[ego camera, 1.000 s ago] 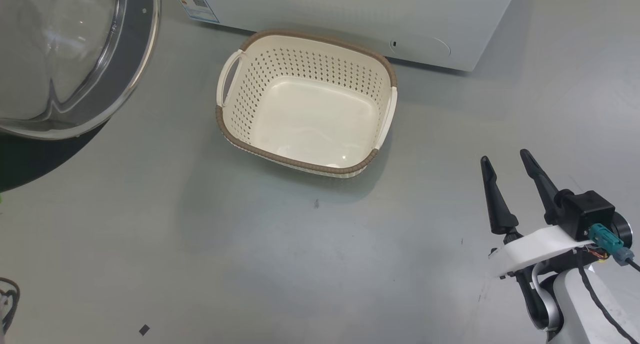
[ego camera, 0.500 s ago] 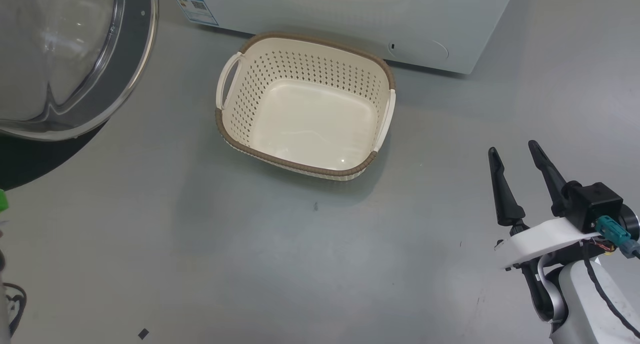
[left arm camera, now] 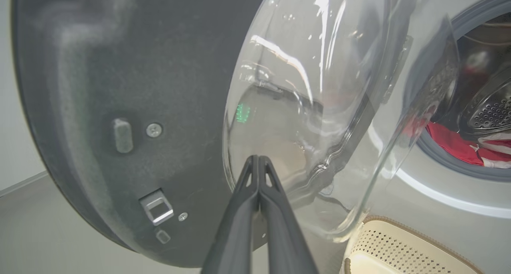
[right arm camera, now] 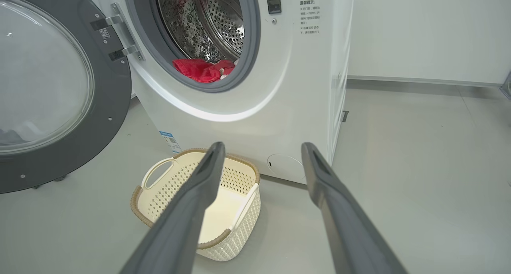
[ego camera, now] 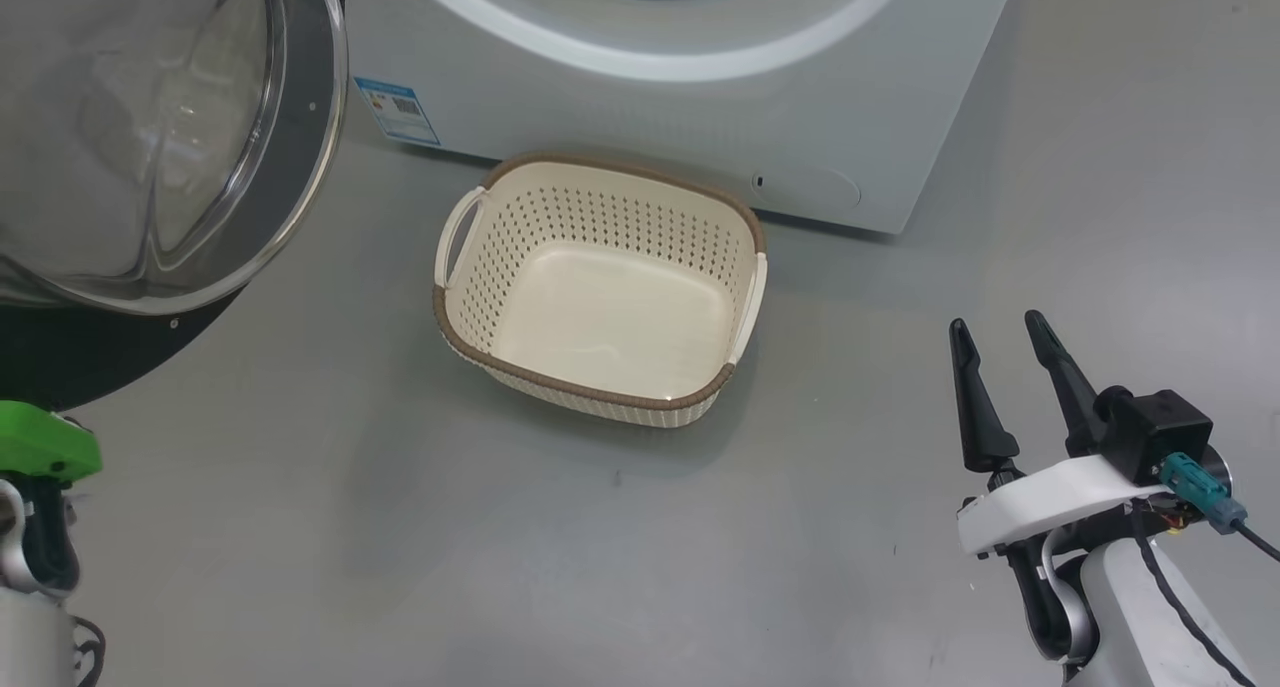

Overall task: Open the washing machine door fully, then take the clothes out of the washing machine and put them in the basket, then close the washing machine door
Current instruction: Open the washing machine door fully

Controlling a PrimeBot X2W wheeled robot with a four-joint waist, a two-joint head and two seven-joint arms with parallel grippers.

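The washing machine door [ego camera: 150, 137] stands swung open at the left, its glass bowl [left arm camera: 311, 106] bulging from the dark rim [right arm camera: 115, 106]. My left gripper [left arm camera: 256, 159] is shut on nothing, its tips close to the bowl's lower edge; I cannot tell whether they touch. Red clothes [right arm camera: 199, 68] with a white part lie at the front of the steel drum, seen also through the opening in the left wrist view [left arm camera: 451, 142]. The cream basket [ego camera: 590, 395] sits empty on the floor before the washing machine [ego camera: 700, 117]. My right gripper [ego camera: 995, 322] hangs open to the basket's right, well above the floor.
Grey floor [ego camera: 400, 567] spreads around the basket and to the machine's right. A blue label [ego camera: 397, 110] and a round service flap [ego camera: 810, 187] sit low on the machine's front. A pale wall [right arm camera: 419, 30] rises behind. A green part of my left arm [ego camera: 45, 449] shows at the lower left.
The head camera has tilted up, so more of the machine's front and a strip of red show. The green part of my left arm has come into view. The right gripper stays open.
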